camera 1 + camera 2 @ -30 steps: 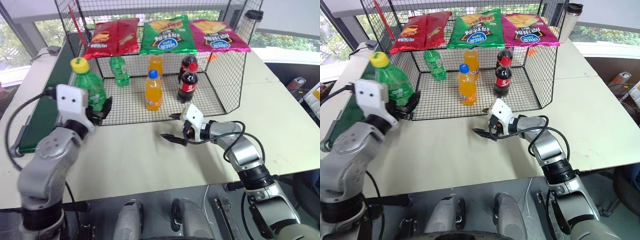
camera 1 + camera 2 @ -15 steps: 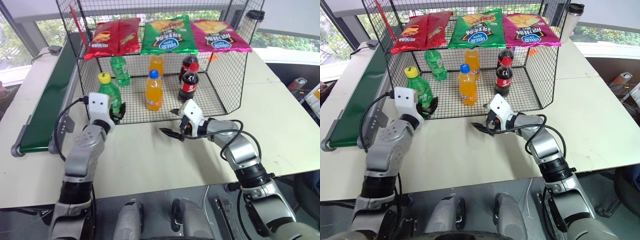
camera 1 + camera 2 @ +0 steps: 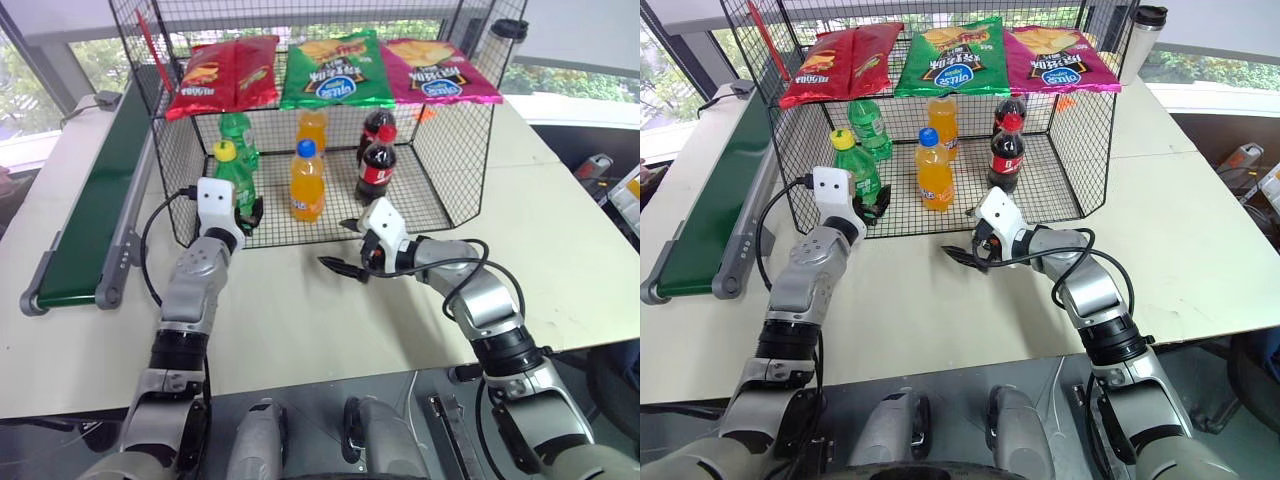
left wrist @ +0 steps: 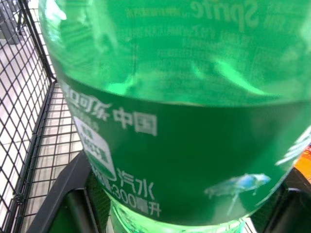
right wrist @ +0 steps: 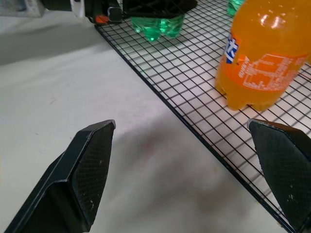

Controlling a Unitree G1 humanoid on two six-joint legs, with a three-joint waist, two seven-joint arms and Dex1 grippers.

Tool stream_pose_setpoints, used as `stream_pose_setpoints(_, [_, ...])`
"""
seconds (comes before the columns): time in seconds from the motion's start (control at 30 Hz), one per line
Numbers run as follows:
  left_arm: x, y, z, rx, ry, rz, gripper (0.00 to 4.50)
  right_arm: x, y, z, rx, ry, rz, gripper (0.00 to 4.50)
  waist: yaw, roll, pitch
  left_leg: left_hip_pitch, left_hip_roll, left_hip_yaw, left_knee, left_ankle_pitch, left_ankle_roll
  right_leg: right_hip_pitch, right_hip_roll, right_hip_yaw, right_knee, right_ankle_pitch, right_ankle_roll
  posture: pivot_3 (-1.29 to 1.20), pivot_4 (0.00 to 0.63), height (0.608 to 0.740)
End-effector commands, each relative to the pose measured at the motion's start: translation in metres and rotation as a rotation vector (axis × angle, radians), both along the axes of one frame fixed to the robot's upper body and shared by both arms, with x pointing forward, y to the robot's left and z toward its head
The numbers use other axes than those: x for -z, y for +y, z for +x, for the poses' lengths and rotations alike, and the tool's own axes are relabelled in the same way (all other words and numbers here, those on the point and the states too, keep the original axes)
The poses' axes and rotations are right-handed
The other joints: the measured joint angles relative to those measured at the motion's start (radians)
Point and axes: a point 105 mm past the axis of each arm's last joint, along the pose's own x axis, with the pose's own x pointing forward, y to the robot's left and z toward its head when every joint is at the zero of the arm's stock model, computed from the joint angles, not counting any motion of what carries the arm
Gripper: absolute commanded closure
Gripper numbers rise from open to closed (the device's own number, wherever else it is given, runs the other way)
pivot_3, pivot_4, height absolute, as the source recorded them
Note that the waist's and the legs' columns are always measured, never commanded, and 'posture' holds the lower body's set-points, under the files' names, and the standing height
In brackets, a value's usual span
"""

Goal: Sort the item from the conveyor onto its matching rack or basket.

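Now left tool [image 3: 245,212] wide around bottle [image 3: 232,176].

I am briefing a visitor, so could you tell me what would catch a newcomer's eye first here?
First, the black wire cage on the table, with three bright snack bags on its upper shelf and soda bottles on its floor. Next, the left gripper at the cage's front left corner, around a green bottle with a yellow cap standing on the mesh.

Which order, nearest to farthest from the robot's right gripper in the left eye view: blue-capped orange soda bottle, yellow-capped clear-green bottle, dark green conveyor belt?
From the right gripper:
1. Blue-capped orange soda bottle, just beyond it in the cage.
2. Yellow-capped clear-green bottle, at the cage's left front.
3. Dark green conveyor belt, far left.
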Motion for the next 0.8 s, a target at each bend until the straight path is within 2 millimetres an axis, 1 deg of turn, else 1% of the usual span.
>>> stream_pose_setpoints(0.03, [-0.027, 0.002, 0.001, -0.007, -0.102, 0.0, 0.05, -0.017, 0.001, -0.003, -0.021, -0.055, 0.028, 0.0, -0.001, 0.0, 0.0, 0.0, 0.0, 0.0, 0.0, 0.0, 0.0, 0.0, 0.0, 0.0, 0.0, 0.0, 0.0, 0.0, 0.15, 0.74])
stream_pose_setpoints(0.23, [-0.03, 0.004, -0.008, -0.009, -0.109, 0.035, 0.05, -0.015, 0.003, -0.004, -0.033, -0.051, 0.028, 0.0, -0.002, 0.0, 0.0, 0.0, 0.0, 0.0, 0.0, 0.0, 0.0, 0.0, 0.0, 0.0, 0.0, 0.0, 0.0, 0.0, 0.15, 0.74])
stream_pose_setpoints(0.37, [-0.036, 0.007, -0.022, -0.017, -0.128, 0.061, 0.05, -0.015, 0.004, -0.004, -0.042, -0.049, 0.028, 0.0, -0.002, 0.0, 0.0, 0.0, 0.0, 0.0, 0.0, 0.0, 0.0, 0.0, 0.0, 0.0, 0.001, 0.0, 0.0, 0.0, 0.15, 0.74])
stream_pose_setpoints(0.5, [-0.03, 0.016, -0.038, -0.048, -0.092, 0.132, 0.05, -0.014, 0.004, -0.004, -0.046, -0.049, 0.027, 0.0, -0.002, 0.0, 0.0, 0.0, 0.0, 0.0, 0.0, 0.0, 0.0, 0.0, 0.0, 0.0, 0.001, 0.0, 0.0, 0.0, 0.15, 0.74])
stream_pose_setpoints(0.63, [-0.025, 0.028, -0.062, -0.099, -0.061, 0.141, 0.05, -0.012, 0.005, -0.005, -0.053, -0.05, 0.024, 0.0, -0.003, 0.0, 0.0, 0.001, 0.0, 0.0, 0.0, 0.0, 0.0, 0.0, 0.0, 0.0, 0.001, 0.0, 0.0, 0.0, 0.15, 0.74])
stream_pose_setpoints(0.8, [-0.016, 0.027, -0.097, -0.068, -0.012, 0.132, 0.05, -0.011, 0.005, -0.005, -0.058, -0.049, 0.024, 0.0, -0.003, 0.0, 0.0, 0.001, 0.0, -0.001, 0.0, 0.0, 0.0, 0.0, 0.0, 0.0, 0.0, 0.0, 0.0, 0.0, 0.15, 0.74])
